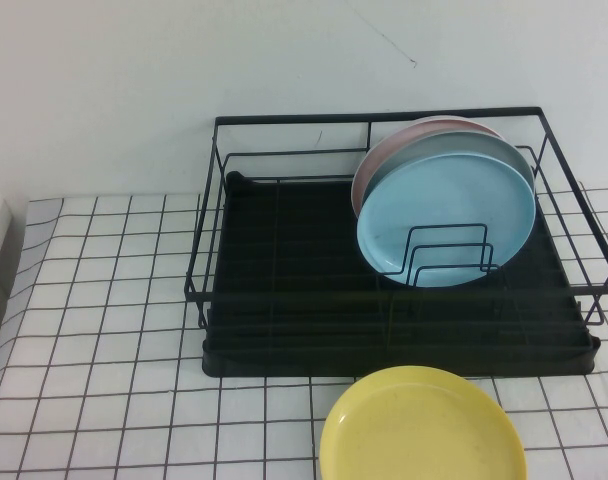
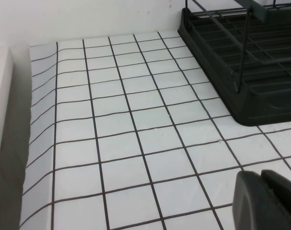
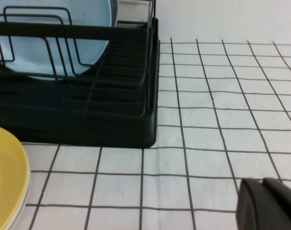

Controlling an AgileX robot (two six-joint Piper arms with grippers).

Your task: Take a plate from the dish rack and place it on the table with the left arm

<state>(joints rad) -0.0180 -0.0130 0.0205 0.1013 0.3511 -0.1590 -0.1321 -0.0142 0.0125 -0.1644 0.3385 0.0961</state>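
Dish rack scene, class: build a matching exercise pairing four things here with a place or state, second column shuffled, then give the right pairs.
Column one:
1. light blue plate
2. yellow plate
3. pink plate
4. left gripper

Column two:
A. lying flat on the table in front of the dish rack
B. shut, low over the tiles beside the rack
C. standing at the very back of the rack
D. standing on edge behind the wire dividers

Pairs: 1-D, 2-A, 3-C, 4-B

The right gripper also sits low over the table.

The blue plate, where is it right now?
In the high view the blue plate stands upright in the dish rack, on its right side, in front of a grey plate and a pink one.
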